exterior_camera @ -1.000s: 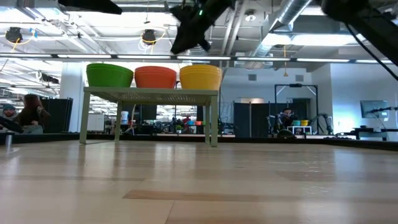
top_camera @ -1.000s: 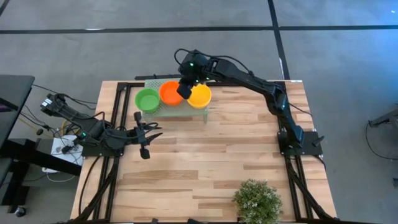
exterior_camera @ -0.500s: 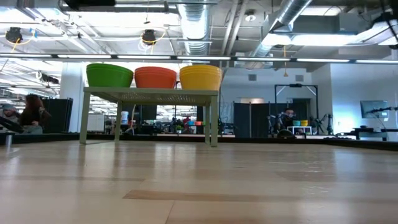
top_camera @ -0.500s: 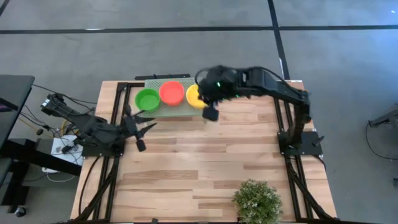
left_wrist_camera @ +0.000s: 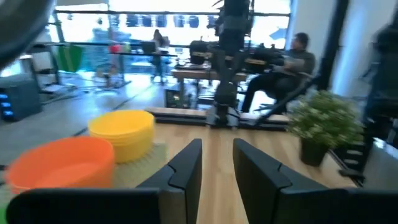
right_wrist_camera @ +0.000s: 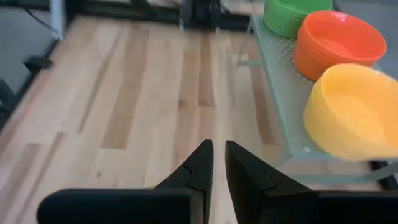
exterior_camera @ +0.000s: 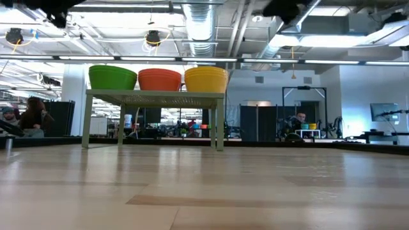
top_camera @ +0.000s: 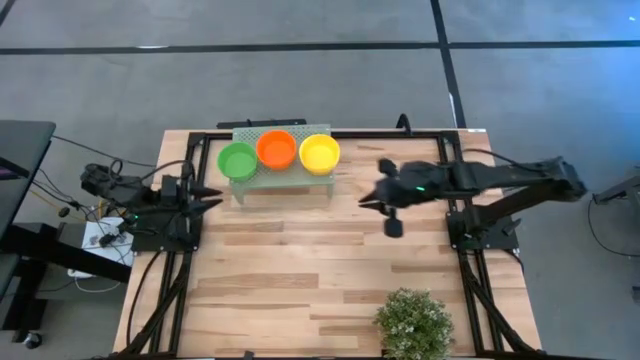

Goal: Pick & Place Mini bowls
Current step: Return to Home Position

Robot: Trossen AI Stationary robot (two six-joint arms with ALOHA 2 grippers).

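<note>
Yellow, orange and green mini bowls (top_camera: 276, 149) sit as three colour-sorted stacks in a row on the pale green perforated stand (top_camera: 288, 179) at the far edge of the wooden table (top_camera: 300, 270). Green is on the left, orange in the middle and yellow on the right, each stack touching its neighbour. No bowl shows on the tabletop itself, so the sorting looks finished, and the step in hand reads as both arms going to rest rather than another pick. The right gripper (top_camera: 370, 197) hangs over the table right of the stand and a little nearer, well apart from the yellow stack, its fingers almost together with nothing between them. The left gripper (top_camera: 208, 196) is raised at the table's left edge, just left of the stand, its fingers parted a little and empty. A bushy plant (top_camera: 413, 322) stands at the near edge, right of centre. The next move probably needs no grasp. Each arm should fold back toward its own base, and the right one should swing clear of the stand's right end.
</note>
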